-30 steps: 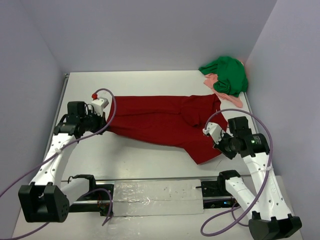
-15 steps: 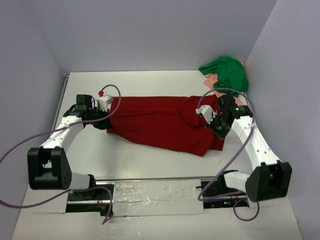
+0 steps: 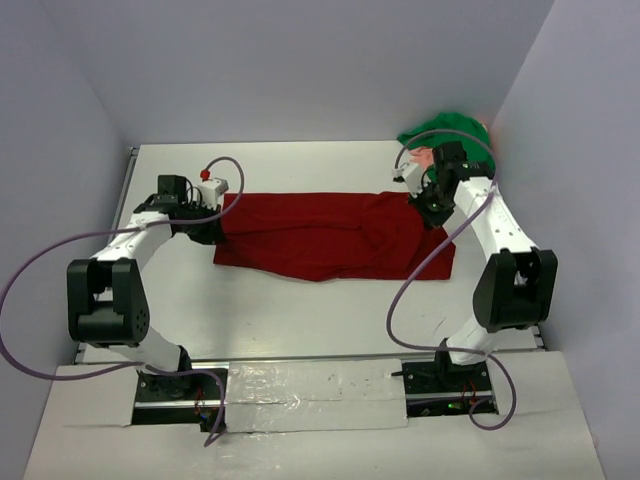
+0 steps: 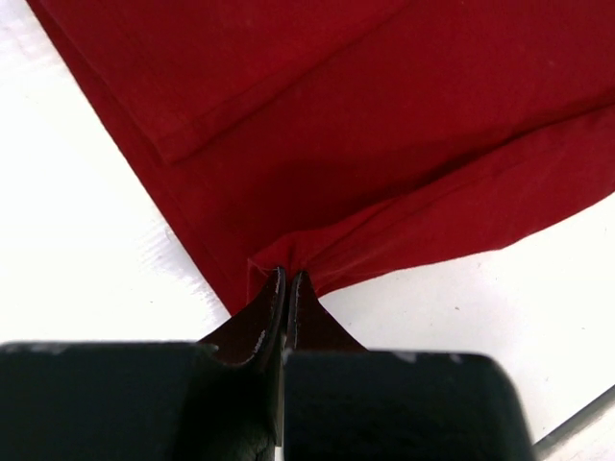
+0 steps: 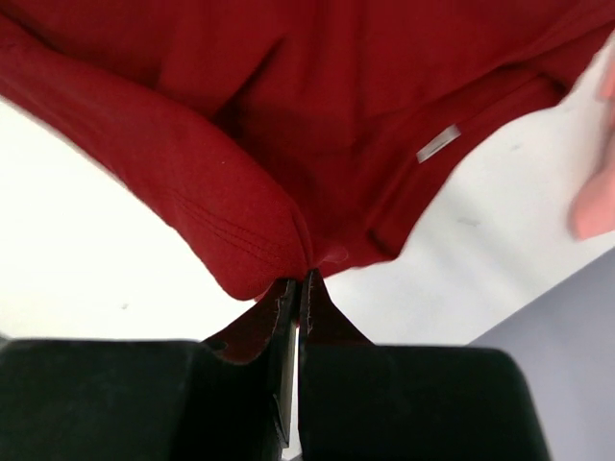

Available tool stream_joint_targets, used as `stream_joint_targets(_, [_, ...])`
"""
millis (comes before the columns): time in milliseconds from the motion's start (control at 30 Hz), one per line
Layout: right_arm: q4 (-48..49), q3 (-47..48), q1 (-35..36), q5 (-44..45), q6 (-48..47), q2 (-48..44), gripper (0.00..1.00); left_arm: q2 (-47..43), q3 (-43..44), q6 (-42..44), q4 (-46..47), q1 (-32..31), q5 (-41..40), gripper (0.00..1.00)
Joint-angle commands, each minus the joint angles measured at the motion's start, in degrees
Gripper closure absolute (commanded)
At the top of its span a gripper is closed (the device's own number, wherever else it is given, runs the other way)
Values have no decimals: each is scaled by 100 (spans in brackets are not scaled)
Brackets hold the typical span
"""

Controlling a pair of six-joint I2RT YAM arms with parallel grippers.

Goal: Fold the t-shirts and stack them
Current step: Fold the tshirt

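The dark red t-shirt lies across the middle of the table as a long folded band. My left gripper is shut on its left end; the left wrist view shows the cloth pinched at the closed fingertips. At the band's far right corner my right gripper is shut on the red cloth, which bunches at the tips. The bright green t-shirt lies crumpled in the far right corner, with a salmon-pink cloth peeking out beside it, partly hidden by the right arm.
Pale walls enclose the white table on the left, back and right. A metal rail runs along the near edge between the arm bases. Purple cables loop off both arms over the table.
Both arms have swung toward the back of the table, carrying the near edge of the red shirt over itself. The shirt now lies as a narrower, straighter band.
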Motion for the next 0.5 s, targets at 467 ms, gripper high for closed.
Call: stream_joint_targets(467, [-132,2415,-228,-18,175,1538,100,341,512,180,377,380,138,100])
